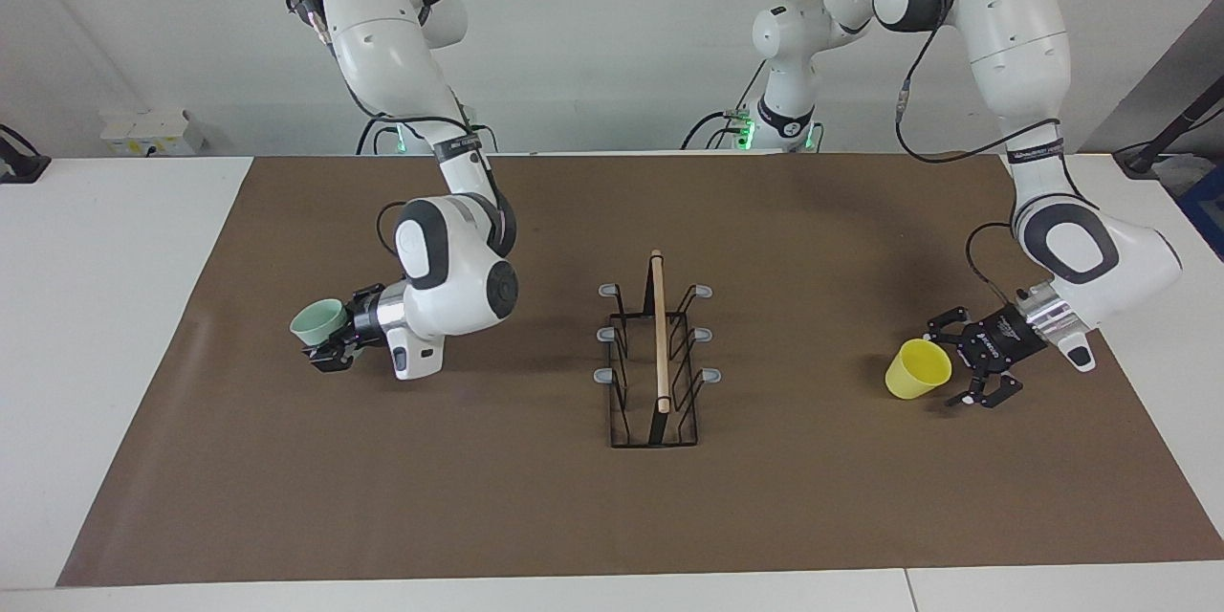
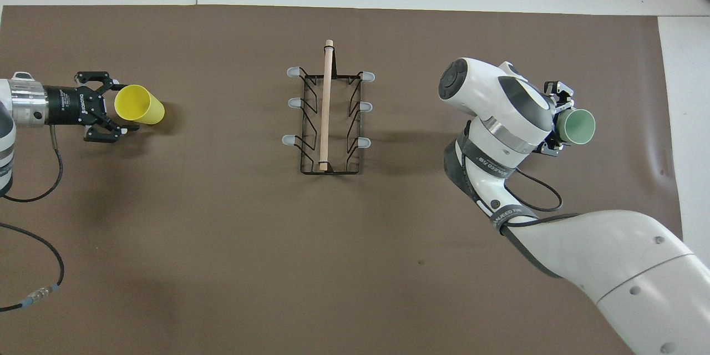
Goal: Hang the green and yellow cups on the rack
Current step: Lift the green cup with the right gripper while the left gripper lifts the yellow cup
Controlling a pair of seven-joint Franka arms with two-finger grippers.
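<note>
The pale green cup (image 1: 318,320) (image 2: 578,126) is held roughly upright, low over the mat, mouth up. My right gripper (image 1: 332,346) (image 2: 556,120) is shut on its side. The yellow cup (image 1: 918,370) (image 2: 145,108) stands upright on the mat near the left arm's end. My left gripper (image 1: 949,365) (image 2: 117,109) is open, its fingers at either side of the cup. The black wire rack (image 1: 657,354) (image 2: 327,116) with its wooden rod stands mid-mat between the cups, all prongs bare.
A brown mat (image 1: 612,516) (image 2: 222,260) covers most of the white table. A loose cable (image 2: 33,205) trails from the left arm over the mat's corner nearest the robots.
</note>
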